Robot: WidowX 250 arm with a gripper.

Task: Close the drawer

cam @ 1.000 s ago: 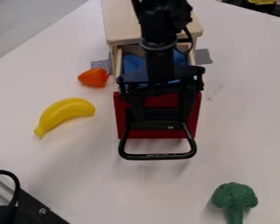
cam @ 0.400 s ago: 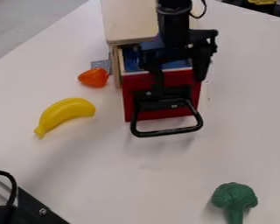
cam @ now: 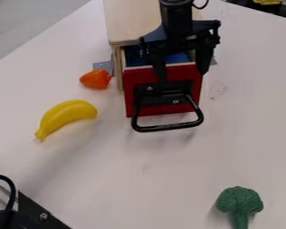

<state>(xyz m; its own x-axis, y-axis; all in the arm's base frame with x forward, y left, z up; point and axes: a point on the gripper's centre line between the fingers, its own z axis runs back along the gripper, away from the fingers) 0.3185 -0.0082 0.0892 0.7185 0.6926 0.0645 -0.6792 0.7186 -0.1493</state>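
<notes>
The gripper [cam: 182, 75] hangs over the front of the drawer, its two fingers spread apart. Its left finger comes down against the top of the red drawer front [cam: 134, 89], while the right one is by the front's right edge. The drawer stands partly out of the wooden cabinet [cam: 130, 22], and blue shows inside it behind the front. A black loop handle [cam: 169, 128] sticks out from the red face toward the camera. The arm covers part of the drawer's inside and the cabinet's right side.
An orange toy [cam: 96, 79] lies just left of the cabinet, with a yellow banana [cam: 66, 117] below it. Green broccoli [cam: 239, 203] is at the lower right. Black equipment [cam: 38, 212] occupies the lower left corner.
The drawer has slid back toward the cabinet, so less of it sticks out, and its front and handle sit higher in view. The gripper has moved up and slightly right.
</notes>
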